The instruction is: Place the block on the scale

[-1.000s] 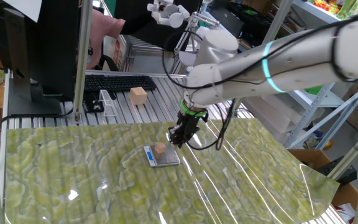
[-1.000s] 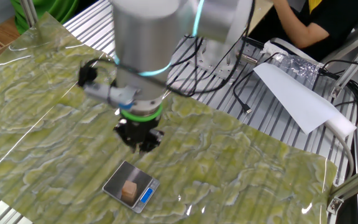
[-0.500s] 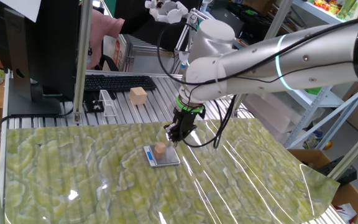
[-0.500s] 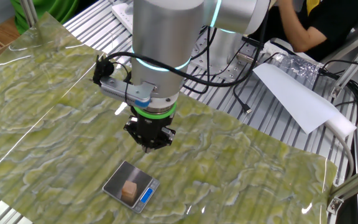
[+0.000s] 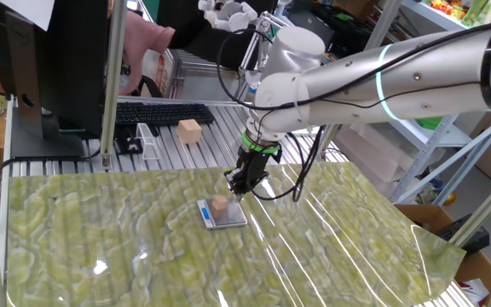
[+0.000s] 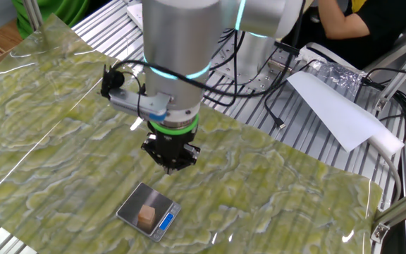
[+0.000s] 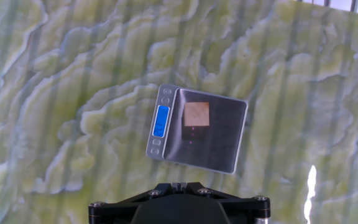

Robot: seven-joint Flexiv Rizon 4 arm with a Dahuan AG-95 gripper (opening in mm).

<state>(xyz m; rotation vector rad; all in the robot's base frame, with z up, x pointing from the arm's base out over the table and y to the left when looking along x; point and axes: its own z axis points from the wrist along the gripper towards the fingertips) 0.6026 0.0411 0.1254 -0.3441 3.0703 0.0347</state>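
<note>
One tiny tan block (image 7: 197,114) sits on the dark-plated scale (image 7: 219,149).

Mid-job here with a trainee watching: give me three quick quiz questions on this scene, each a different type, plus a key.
1. True or false: the block rests on the scale.
2. The jaws of the gripper are: A) open around the block, B) shut and holding nothing, C) shut on the keyboard.
3. Fill in: the larger pale cube sits near the ____, off the green mat.

Key: 1 true; 2 B; 3 keyboard.
</note>
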